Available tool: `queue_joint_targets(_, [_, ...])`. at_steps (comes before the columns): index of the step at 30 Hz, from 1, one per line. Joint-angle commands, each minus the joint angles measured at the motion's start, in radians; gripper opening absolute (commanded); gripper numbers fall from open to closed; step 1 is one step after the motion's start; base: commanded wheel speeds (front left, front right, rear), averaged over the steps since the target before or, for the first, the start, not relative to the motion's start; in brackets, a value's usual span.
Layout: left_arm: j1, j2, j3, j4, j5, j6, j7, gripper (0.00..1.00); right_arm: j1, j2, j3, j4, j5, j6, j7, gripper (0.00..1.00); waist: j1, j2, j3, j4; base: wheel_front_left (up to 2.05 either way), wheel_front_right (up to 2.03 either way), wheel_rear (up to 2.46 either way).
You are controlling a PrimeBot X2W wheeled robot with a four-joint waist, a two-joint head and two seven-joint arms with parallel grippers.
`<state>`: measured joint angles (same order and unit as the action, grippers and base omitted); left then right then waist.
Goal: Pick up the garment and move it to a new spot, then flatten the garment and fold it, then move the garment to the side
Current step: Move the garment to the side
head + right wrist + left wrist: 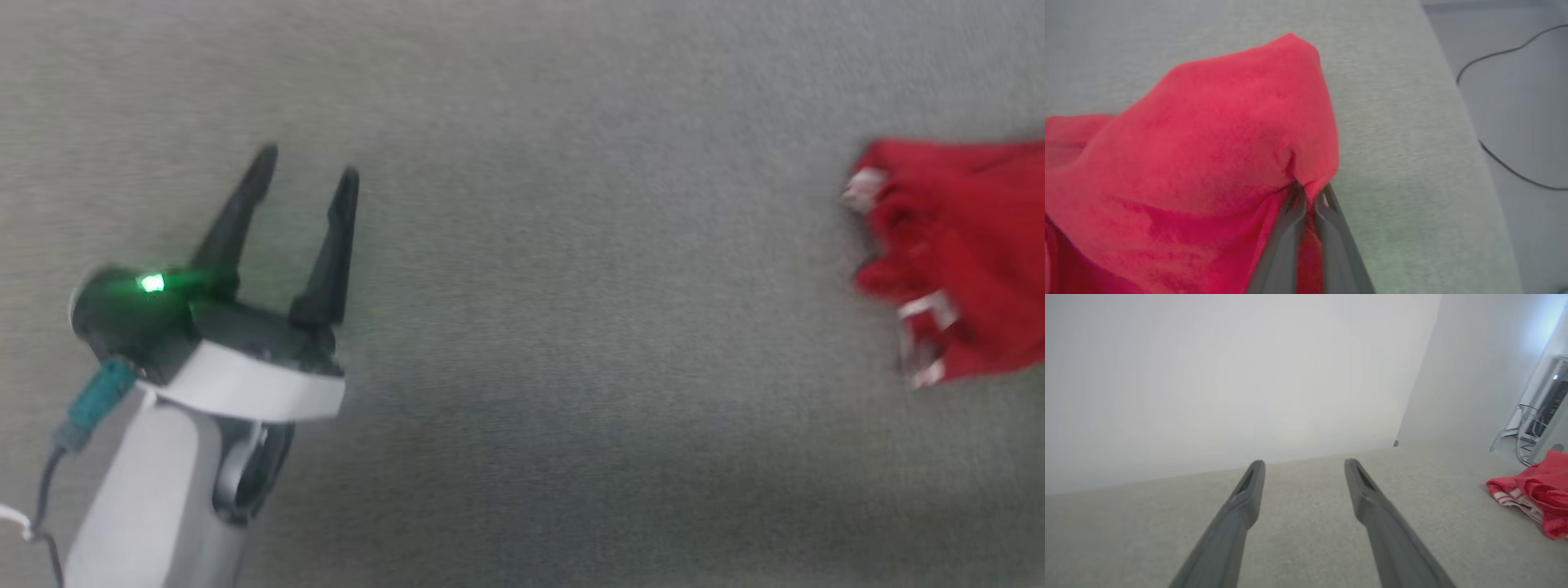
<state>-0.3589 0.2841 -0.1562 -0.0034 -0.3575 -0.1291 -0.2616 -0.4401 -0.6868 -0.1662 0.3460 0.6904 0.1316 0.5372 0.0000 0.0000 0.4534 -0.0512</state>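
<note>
Right gripper clamped on shirt

Fingers of my right gripper press together on a fold of the red shirt, bunched at the right of the grey surface. My left gripper is spread wide, holding nothing, well apart from the shirt.

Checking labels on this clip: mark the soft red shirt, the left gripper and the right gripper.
soft red shirt (955, 245): head view, bunched red body.
left gripper (309, 162): head view, midway between open fingertips.
right gripper (1310, 188): right wrist view, between fingertips pinching the shirt.
</note>
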Motion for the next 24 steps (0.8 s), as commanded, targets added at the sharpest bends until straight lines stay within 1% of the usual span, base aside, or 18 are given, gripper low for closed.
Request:
queue_joint_targets(1, [-0.029,0.011,-0.006,-0.009,0.008,-0.002,-0.004,1.00,-0.024,-0.001,-0.022,0.014,-0.011,-0.002,-0.018,0.00,0.0000,0.0000,0.051,-0.045,0.00,0.00,0.00])
queue_joint_targets(6, [-0.154,0.065,-0.041,-0.031,0.010,-0.002,-0.004,1.00,-0.122,0.001,-0.135,0.108,-0.050,-0.002,-0.099,0.00,0.0000,0.0000,0.135,-0.092,0.00,0.00,0.00])
queue_joint_targets(10, [-0.249,0.090,-0.072,-0.043,0.012,-0.002,-0.004,1.00,-0.213,0.001,-0.175,0.214,-0.091,-0.002,-0.167,0.00,0.0000,0.0000,0.192,-0.109,0.00,0.00,0.00])
queue_joint_targets(17, [-0.342,0.124,-0.121,-0.046,0.017,-0.002,-0.004,1.00,-0.337,0.015,-0.171,0.367,-0.164,-0.002,-0.279,0.00,0.0000,0.0000,0.251,-0.135,0.00,0.00,0.00])
queue_joint_targets(20, [-0.350,0.135,-0.127,-0.043,0.015,-0.002,-0.004,1.00,-0.378,0.026,-0.165,0.431,-0.212,-0.002,-0.337,0.00,0.0000,0.0000,0.258,-0.141,0.00,0.00,0.00])
queue_joint_targets(22, [-0.350,0.138,-0.127,-0.042,0.013,-0.002,-0.004,1.00,-0.400,0.042,-0.150,0.465,-0.228,-0.002,-0.362,0.00,0.0000,0.0000,0.257,-0.145,0.00,0.00,0.00])
queue_joint_targets(24, [-0.344,0.138,-0.128,-0.036,0.013,-0.002,-0.004,1.00,-0.418,0.043,-0.137,0.496,-0.241,-0.002,-0.388,0.00,0.0000,0.0000,0.251,-0.148,0.00,0.00,0.00])
